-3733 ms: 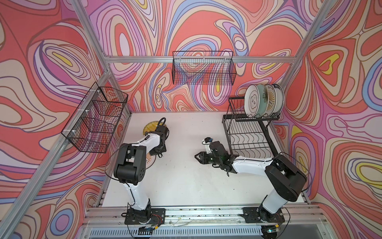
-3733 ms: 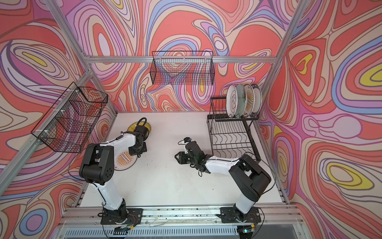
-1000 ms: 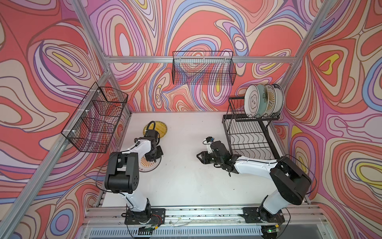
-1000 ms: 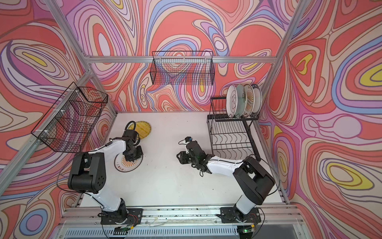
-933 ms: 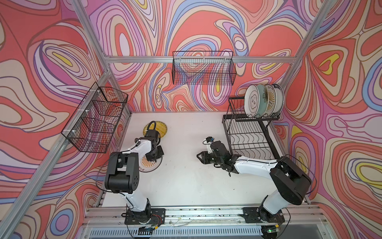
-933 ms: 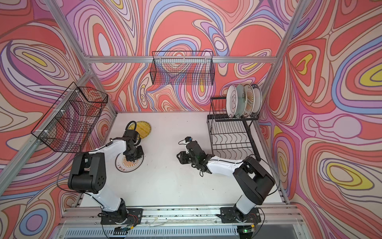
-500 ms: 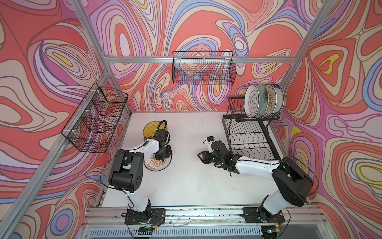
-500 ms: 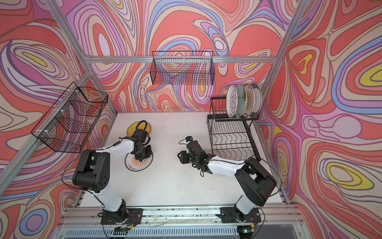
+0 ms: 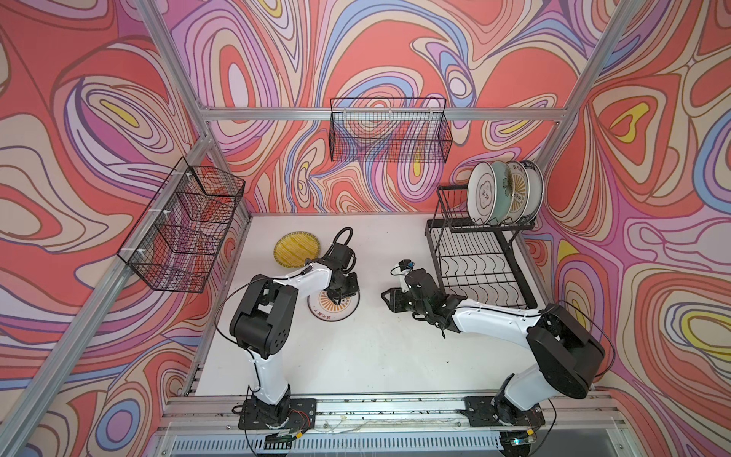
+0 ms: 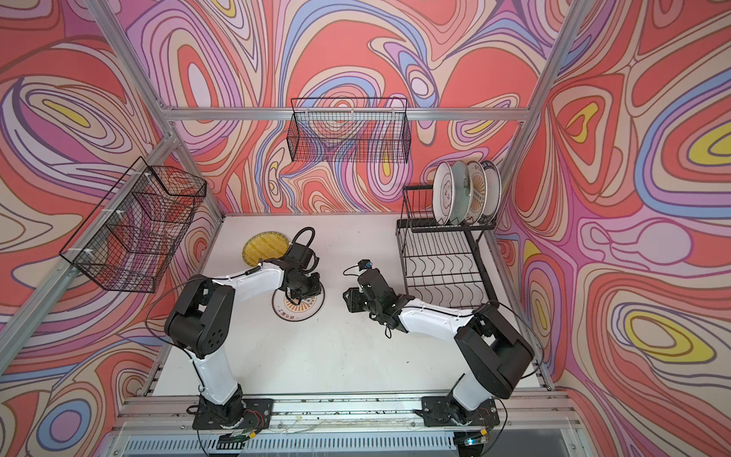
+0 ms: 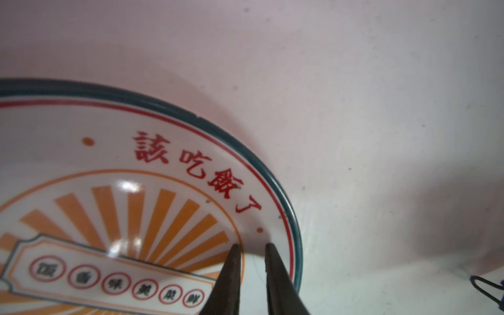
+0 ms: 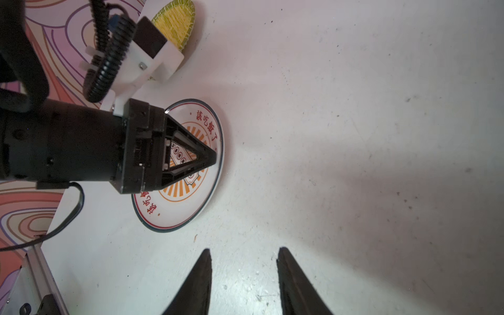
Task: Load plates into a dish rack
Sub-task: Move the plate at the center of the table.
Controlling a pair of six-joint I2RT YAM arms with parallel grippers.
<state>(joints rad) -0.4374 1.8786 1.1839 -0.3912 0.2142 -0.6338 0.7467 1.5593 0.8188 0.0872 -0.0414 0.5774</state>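
An orange-sunburst plate (image 9: 336, 313) (image 10: 297, 310) lies flat on the white table, left of centre. My left gripper (image 9: 334, 299) (image 11: 251, 245) is slightly open, and its tips rest inside the plate (image 11: 136, 218) near the rim, gripping nothing. In the right wrist view the left gripper (image 12: 214, 159) comes to a point over that plate (image 12: 188, 201). A yellow striped plate (image 9: 296, 253) (image 12: 177, 16) lies behind it. My right gripper (image 9: 387, 296) (image 12: 242, 249) is open over bare table, to the right of the plate. The dish rack (image 9: 474, 269) (image 10: 439, 261) holds several upright plates (image 9: 502, 194) on its upper tier.
A black mesh basket (image 9: 389, 134) hangs on the back wall and another basket (image 9: 182, 225) hangs on the left wall. The rack's lower tier (image 10: 443, 273) has bare wavy wires. An aluminium rail (image 9: 356, 407) runs along the table's front edge.
The left gripper has slid right toward the table's middle, with the sunburst plate moving along under its tips. The yellow plate now shows in full. The right arm has barely shifted.
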